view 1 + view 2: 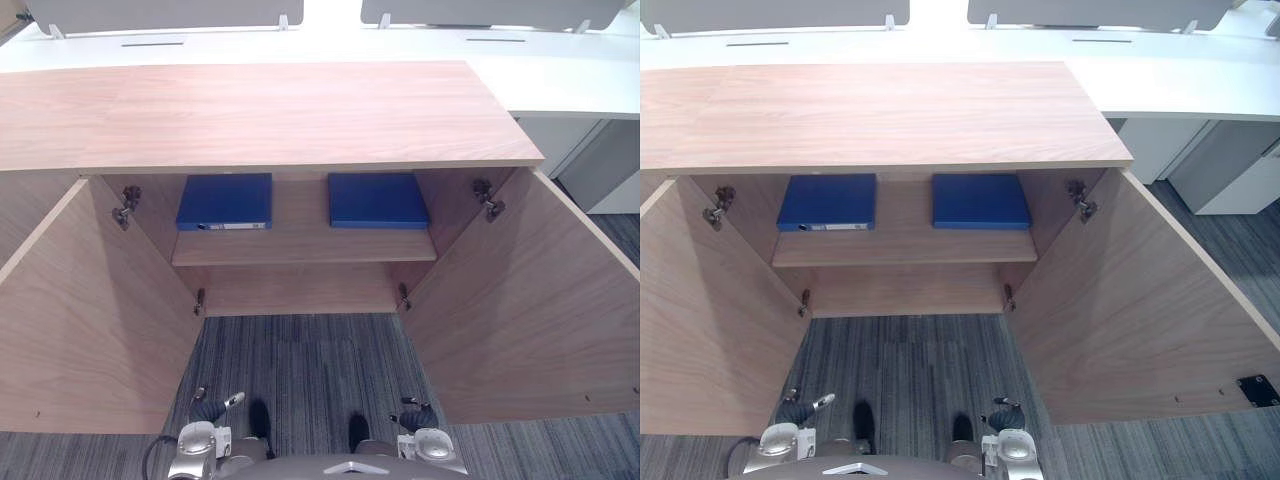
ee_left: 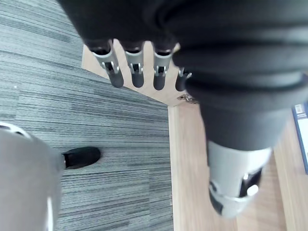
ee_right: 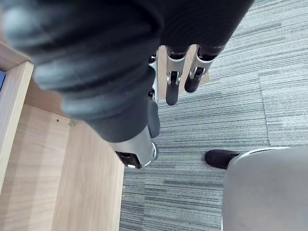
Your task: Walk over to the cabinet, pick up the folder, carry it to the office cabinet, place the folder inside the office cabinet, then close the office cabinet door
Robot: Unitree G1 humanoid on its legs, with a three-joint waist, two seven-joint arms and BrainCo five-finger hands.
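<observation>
Left hand (image 2: 137, 70) and right hand (image 3: 172, 89) hang low, fingers relaxed and empty; up ahead a folder (image 1: 224, 200) lies flat on the shelf (image 1: 300, 245), spine crosswise, nearer your left hand, a second folder (image 1: 378, 200) nearer your right

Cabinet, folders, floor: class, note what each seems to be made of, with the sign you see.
Cabinet: wood-look board, probably matt laminate; pale grain streaks, thin flat edges. Left folder and right folder: smooth blue covers, perhaps plastic-coated card; even colour. Floor: grey carpet; fine streaked pile.
</observation>
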